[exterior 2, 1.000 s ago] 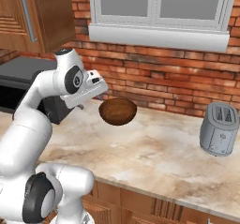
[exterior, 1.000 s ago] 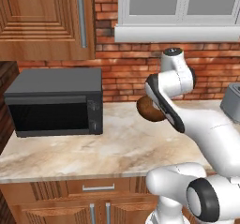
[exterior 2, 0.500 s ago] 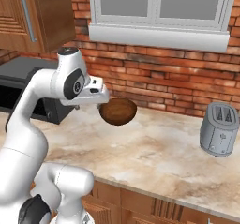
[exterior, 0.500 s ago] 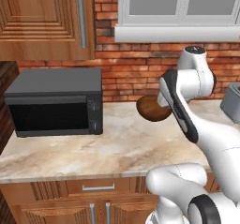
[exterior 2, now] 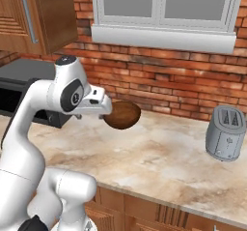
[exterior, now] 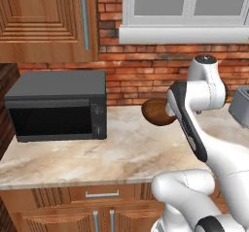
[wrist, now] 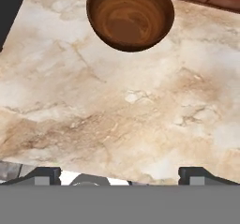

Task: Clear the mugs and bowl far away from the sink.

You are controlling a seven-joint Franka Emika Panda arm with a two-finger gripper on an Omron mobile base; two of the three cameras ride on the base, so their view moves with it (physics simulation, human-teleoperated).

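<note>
Bowl point(wrist: 130, 16) of dark brown wood grain is seen sitting upright on the marble tabletop point(wrist: 117, 106), toward its far side and close under the brick wall point(exterior 2: 159, 80). In the left base view the bowl point(exterior: 156, 112) is partly hidden behind the arm; in the right base view the bowl point(exterior 2: 122, 115) is seen just past the white hand. Nothing is carried inside it. The end effector point(wrist: 120, 175) is held above the tabletop on the near side of the bowl, its two dark fingertips point(wrist: 41, 175) spread wide apart with nothing between them; the bowl is not touched by them.

Around the bowl, bare marble is left on every side but the far one, where the wall closes the space. To the left, a black microwave point(exterior: 57, 110) stands on the tabletop with a strip of open surface between it and the bowl. To the right, a long open stretch of tabletop runs to a grey toaster point(exterior 2: 224, 138), which stands well apart from the bowl near the wall. The near edge of the tabletop is seen in the hand view as a straight line, with wooden drawers and cabinet doors point(exterior: 97, 211) below it in the left base view.

Above the microwave, a wooden wall cabinet point(exterior: 48, 22) with a long metal handle is hung. A white-framed window point(exterior 2: 164, 12) with a deep sill is set in the brick above the bowl.
</note>
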